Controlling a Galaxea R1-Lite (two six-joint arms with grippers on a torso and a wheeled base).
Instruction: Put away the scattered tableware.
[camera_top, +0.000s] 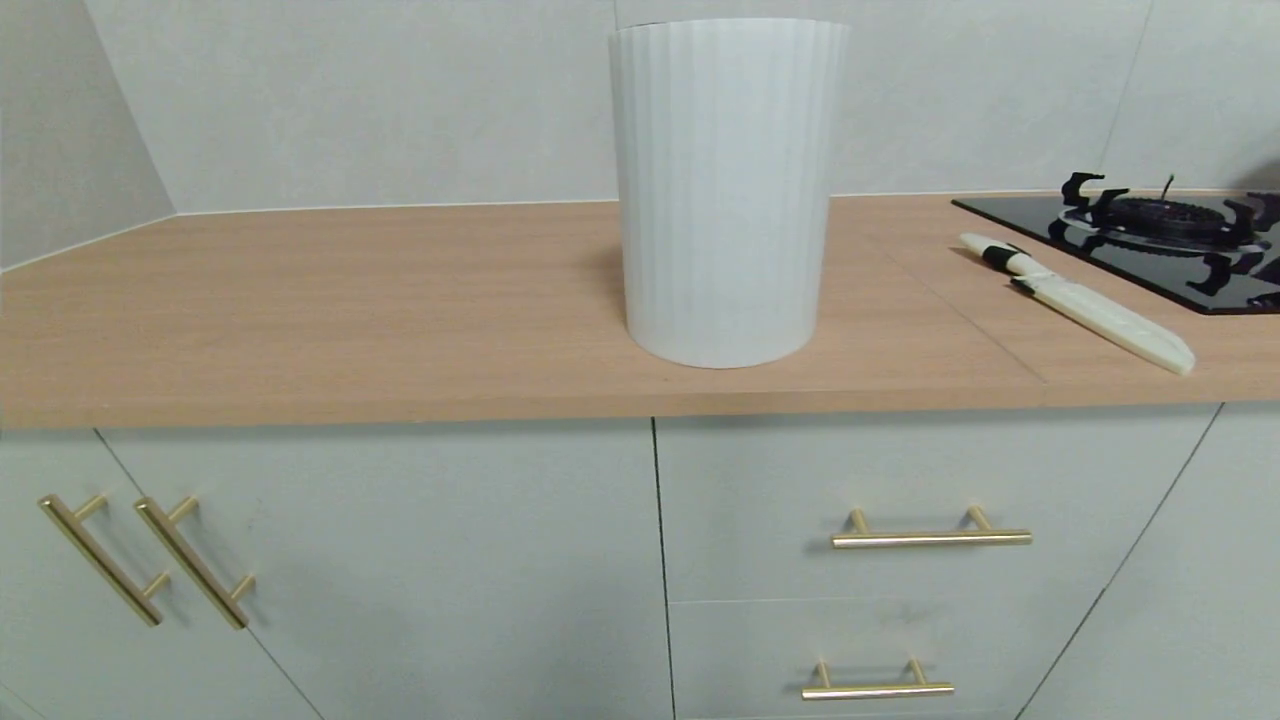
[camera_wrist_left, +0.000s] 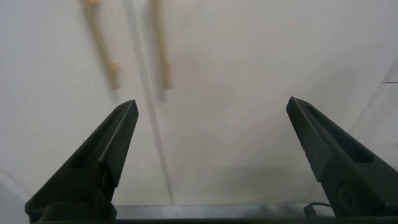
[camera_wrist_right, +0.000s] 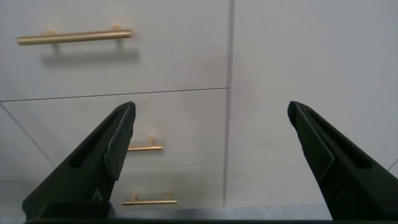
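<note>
White knife beside the hob, ribbed white container mid-counter.
My left gripper and right gripper gape empty before cabinet fronts.

We find the container standing upright at centre frame on the tabletop, near its front edge. At right the knife lies on the tabletop, well apart from the container, just before the stove in the upper right corner. Under the tabletop, cabinet doors fill lower left, drawers lower right.
</note>
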